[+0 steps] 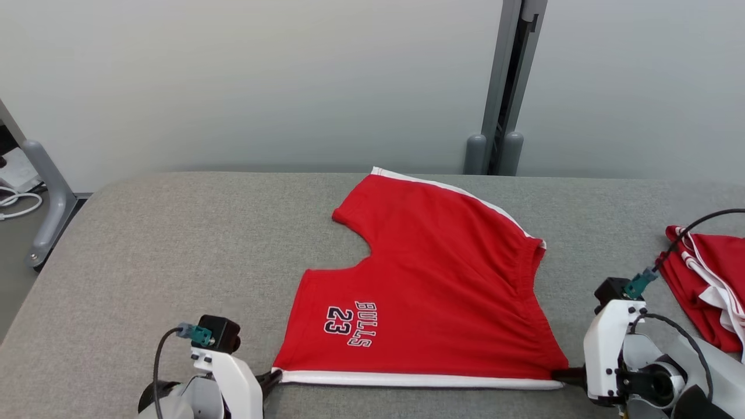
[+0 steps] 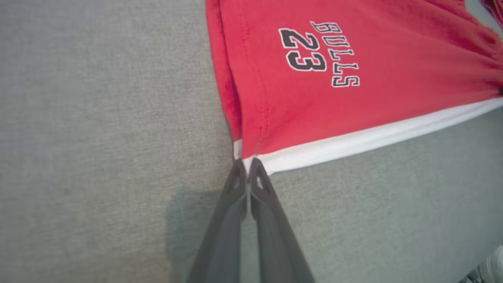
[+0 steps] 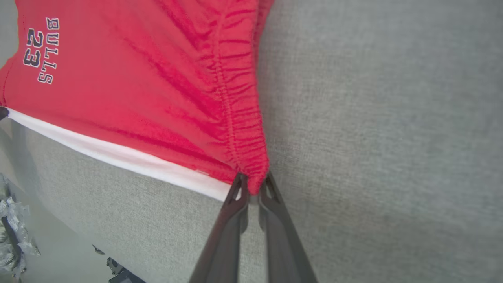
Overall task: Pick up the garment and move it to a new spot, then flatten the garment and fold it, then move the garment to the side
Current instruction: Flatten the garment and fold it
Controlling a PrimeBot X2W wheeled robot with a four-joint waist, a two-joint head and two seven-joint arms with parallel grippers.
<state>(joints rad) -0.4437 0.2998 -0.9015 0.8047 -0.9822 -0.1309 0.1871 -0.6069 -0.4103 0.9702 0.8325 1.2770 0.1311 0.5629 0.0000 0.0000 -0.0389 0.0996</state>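
**Fingers point(image 2: 230, 208) clamped on both near corners of the garment point(image 1: 442, 279)**

Fingers of the left gripper point(image 2: 247, 168) were pressed together on the near left corner of the garment, where the leg hem met the white stripe point(image 2: 373, 135). In the head view that gripper point(image 1: 272, 377) sat low at the table's near edge, tips touching the cloth. The right gripper point(image 3: 253, 185) was likewise pinched on fabric, its dark fingers point(image 3: 226, 228) closed on the gathered end of the elastic waistband point(image 3: 235, 118) at the near right corner. From the head camera it point(image 1: 561, 375) pointed inward along the same edge.

Between the two grips the white stripe ran in a straight, taut line. The garment, a pair of red shorts, lay spread on the grey fabric-covered table point(image 1: 174, 262), waistband toward the robot's right and leg openings toward its left. The far leg angled away toward the back of the table. A dark "BULLS 23" print point(image 1: 349, 324) sat on the near leg, close to the left gripper.

A second red garment point(image 1: 707, 279) with white trim lay bunched at the table's right edge, apart from the shorts. A grey post point(image 1: 500, 87) stood against the pale wall behind.
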